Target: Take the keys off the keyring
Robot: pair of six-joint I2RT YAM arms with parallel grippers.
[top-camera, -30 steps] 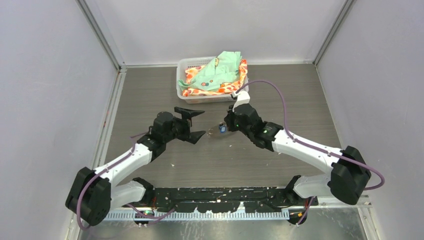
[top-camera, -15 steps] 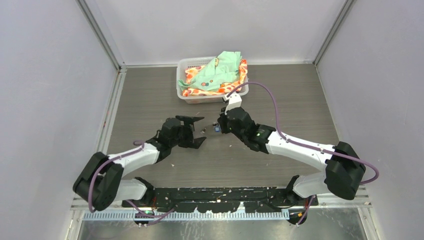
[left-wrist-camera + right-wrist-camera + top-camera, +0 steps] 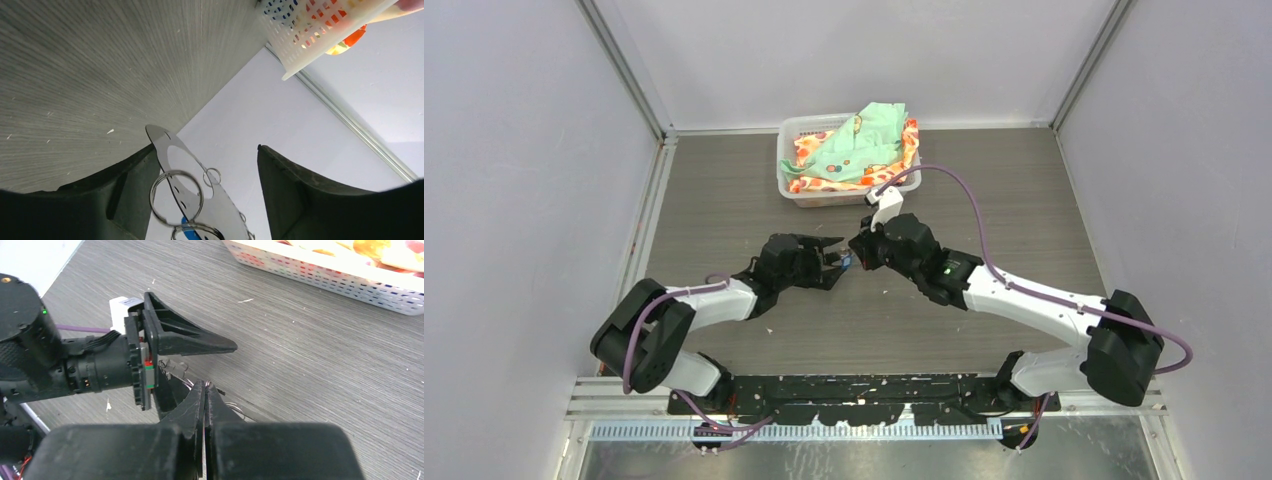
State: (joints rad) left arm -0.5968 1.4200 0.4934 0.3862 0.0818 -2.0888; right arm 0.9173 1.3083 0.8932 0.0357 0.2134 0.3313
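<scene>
left gripper (image 3: 205, 150) jaws apart, astride keyring (image 3: 222, 207) | right gripper (image 3: 205, 386) jaws pinching it | keys (image 3: 188, 231) cut off

Bright, even light from above, shadows faint.
Wrist views warp at the rims; the right gripper (image 3: 205, 389) looms soft and dark at 6 o'clock — the table (image 3: 310, 345) is crisp.

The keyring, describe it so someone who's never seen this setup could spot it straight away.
Just in front of the white basket of cloths, the left claw and right claw meet tip to tip. Standing between the left claw's open jaws is the keyring, a thin flat grey plate carrying small wire loops and a blue tag. Nothing else there is a flat metal sheet.
</scene>
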